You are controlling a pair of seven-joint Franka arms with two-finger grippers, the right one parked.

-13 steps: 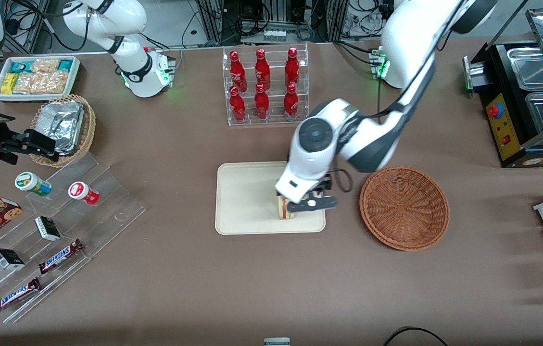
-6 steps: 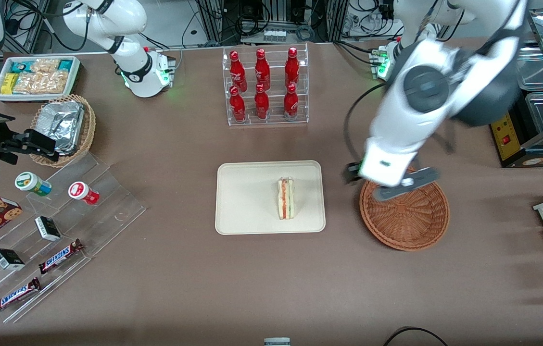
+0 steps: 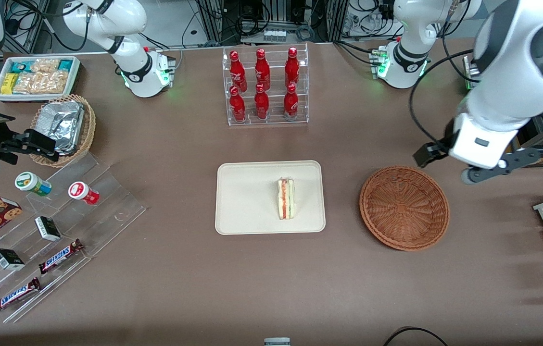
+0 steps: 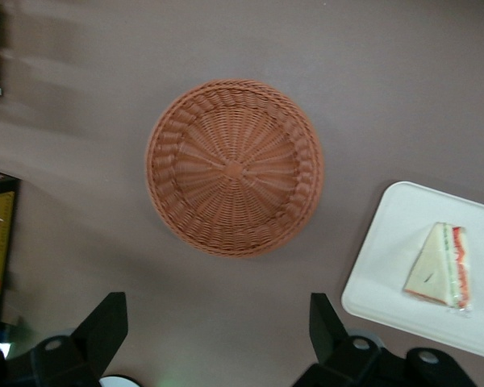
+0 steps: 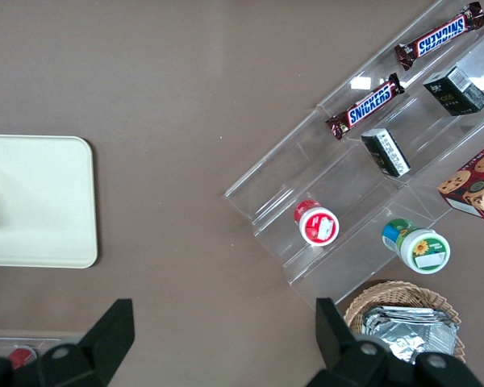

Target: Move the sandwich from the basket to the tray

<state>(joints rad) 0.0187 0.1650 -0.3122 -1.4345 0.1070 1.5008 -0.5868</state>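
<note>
the tray lay flat mid-table with bare brown table on every side of it. the sandwich stood on the tray, near the rim closest to the basket but short of it; its long axis ran from the bottle rack toward the front camera, striped cut side up, narrow tip pointing away from the rack. the basket held nothing and sat apart from the tray across a strip of table. the gripper hung high above the table, just past the basket rim toward the working arm's end, fingers spread wide, holding and touching nothing.
</note>
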